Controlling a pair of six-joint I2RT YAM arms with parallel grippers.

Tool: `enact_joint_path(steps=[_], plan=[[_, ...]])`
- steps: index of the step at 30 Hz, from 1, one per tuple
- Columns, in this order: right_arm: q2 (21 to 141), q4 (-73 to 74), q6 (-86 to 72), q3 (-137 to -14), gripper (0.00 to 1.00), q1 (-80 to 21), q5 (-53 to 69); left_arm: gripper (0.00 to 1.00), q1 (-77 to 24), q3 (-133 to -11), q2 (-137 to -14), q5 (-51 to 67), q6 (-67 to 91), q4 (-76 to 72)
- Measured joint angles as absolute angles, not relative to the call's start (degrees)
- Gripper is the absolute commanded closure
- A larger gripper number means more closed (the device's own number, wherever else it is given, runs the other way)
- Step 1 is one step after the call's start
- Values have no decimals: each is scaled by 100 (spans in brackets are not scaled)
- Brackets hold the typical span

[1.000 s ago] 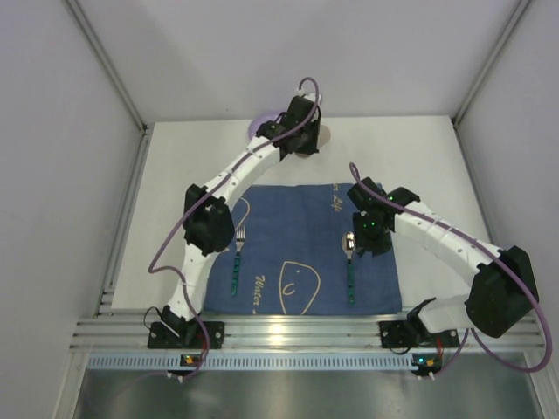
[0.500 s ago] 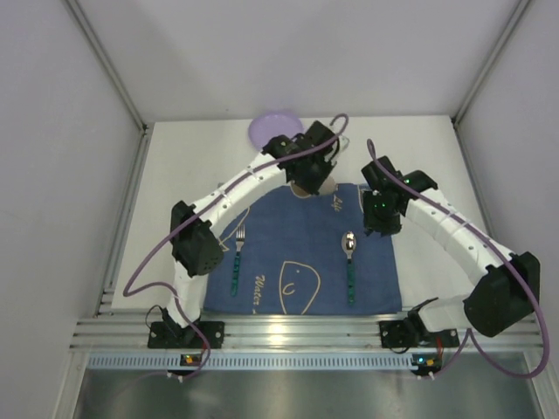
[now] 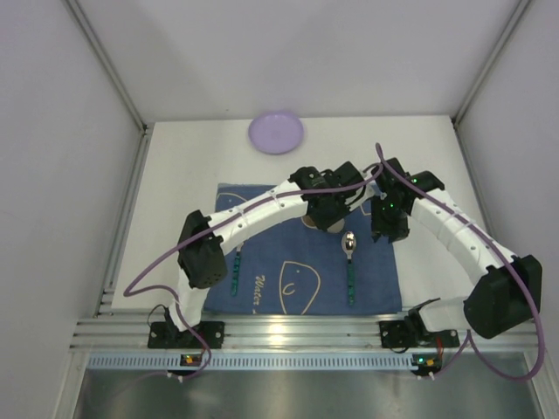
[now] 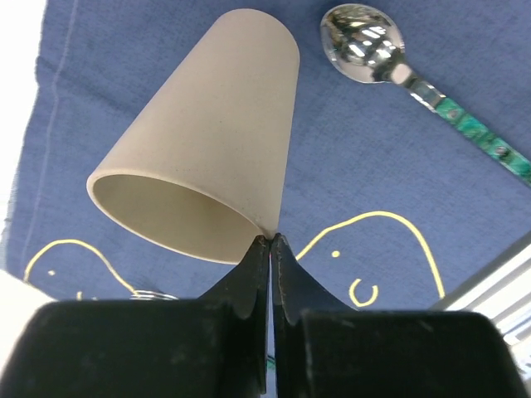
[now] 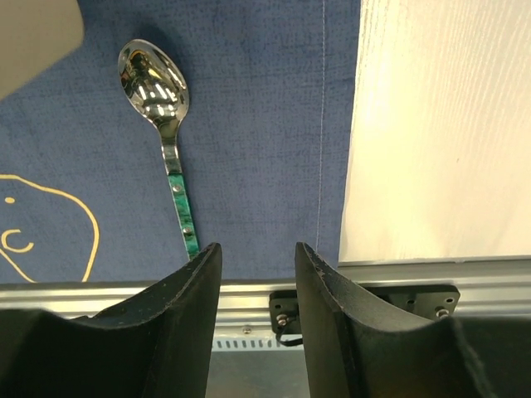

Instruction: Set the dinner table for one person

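Status: left gripper [image 4: 271, 245] is clamped on the rim of the beige cup [image 4: 211, 133]. Its fingers are all but touching, with the thin wall caught at their tips. The cup juts out ahead of the fingertips, tilted, with its mouth facing back toward the wrist and its base pointing away. Under it is the blue mat [image 4: 373, 166]; we can't tell whether the base touches the cloth.

The spoon [image 4: 411, 73] lies on the mat ahead and to the right of the left gripper. Its bowl is nearest the cup and its green handle runs off to the right.

Right gripper [image 5: 257, 253]: jaws parted, nothing between them. It hangs over the mat's right edge, just to the right of the left gripper and not touching it. From its own view the spoon is ahead-left of the fingers and bare white tabletop is ahead-right.

The dinner table [image 3: 175, 192] sits underneath both tools and carries the mat. Its ribbed rail [image 3: 297, 336] runs behind the grippers, at the arm bases.

The fork [image 3: 236, 272] is on the mat well to the left of the left gripper, beside that arm's elbow. The purple plate [image 3: 276, 133] sits on bare table beyond the left gripper, off the mat and well apart from both tools.
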State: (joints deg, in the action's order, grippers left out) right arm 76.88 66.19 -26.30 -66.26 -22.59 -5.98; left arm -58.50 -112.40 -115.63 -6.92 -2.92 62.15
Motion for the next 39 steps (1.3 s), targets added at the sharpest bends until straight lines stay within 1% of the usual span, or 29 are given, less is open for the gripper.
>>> enact_joint_path(steps=[3,5,6,7,8,11,13,14,20,24,35,39], plan=[[7688,6617,-2563,-6617,59,-2226,-552,100,-5848,-11192,-11561,-873,-399,6178],[7688,6624,-2536,-6604,59,-2180,-526,96,-5850,-11157,-11561,-947,-440,6165],[7688,6624,-2512,-6604,59,-2143,-521,93,-5854,-11153,-11566,-978,-451,6167],[7684,6619,-2499,-6604,58,-2099,-521,83,-5857,-11153,-11574,-998,-467,6167],[7673,6613,-2482,-6602,57,-2051,-517,77,-5867,-11159,-11581,-1002,-495,6165],[7553,6595,-2410,-6576,53,-1879,-530,62,-5942,-11332,-11727,-991,-517,6158],[7393,6593,-2359,-6514,53,-1728,-541,60,-5994,-11559,-11902,-993,-482,6152],[7317,6604,-2344,-6495,53,-1662,-565,57,-6012,-11664,-11974,-1002,-462,6149],[7050,6591,-2307,-6484,53,-1555,-611,55,-6047,-12140,-12239,-1201,-423,6106],[7039,6582,-2300,-6412,53,-1551,-589,51,-6047,-12346,-12317,-1463,-421,6027],[7168,6545,-2296,-6381,55,-1546,-395,52,-5682,-12604,-12742,-1865,-73,5771],[7175,6318,-2303,-6407,53,-1546,143,52,-5419,-12696,-12807,-2053,217,5813]])
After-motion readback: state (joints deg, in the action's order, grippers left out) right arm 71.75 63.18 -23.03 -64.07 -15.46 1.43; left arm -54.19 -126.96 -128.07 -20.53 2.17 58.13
